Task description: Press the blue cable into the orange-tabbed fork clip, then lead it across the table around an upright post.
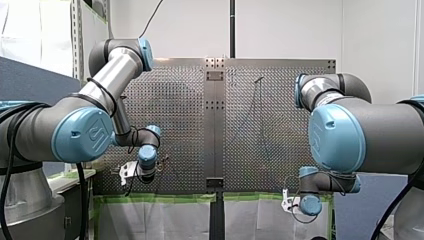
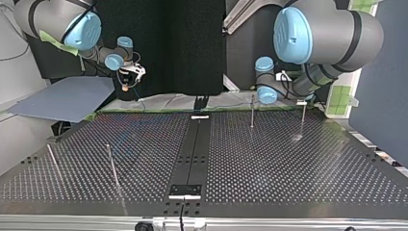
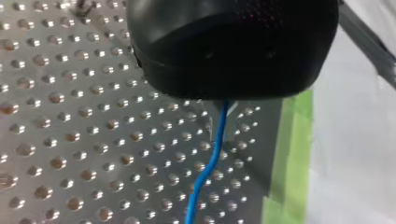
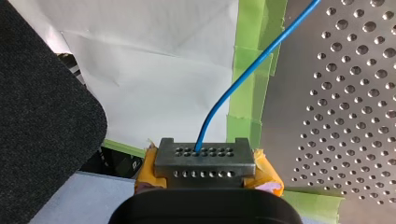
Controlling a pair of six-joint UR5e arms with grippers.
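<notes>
Blue cable (image 4: 251, 63) is clamped in my right gripper (image 4: 204, 156) beyond the taped edge of the table (image 4: 355, 116); my left gripper (image 3: 229, 93) hides its hold.

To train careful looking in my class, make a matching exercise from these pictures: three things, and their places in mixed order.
Things:
1. blue cable
2. green tape
3. upright post

Places:
A. stands on the perforated table
B. gripped in my right pincer
C. runs along the table's edge

Pairs: 1-B, 2-C, 3-A.
</notes>
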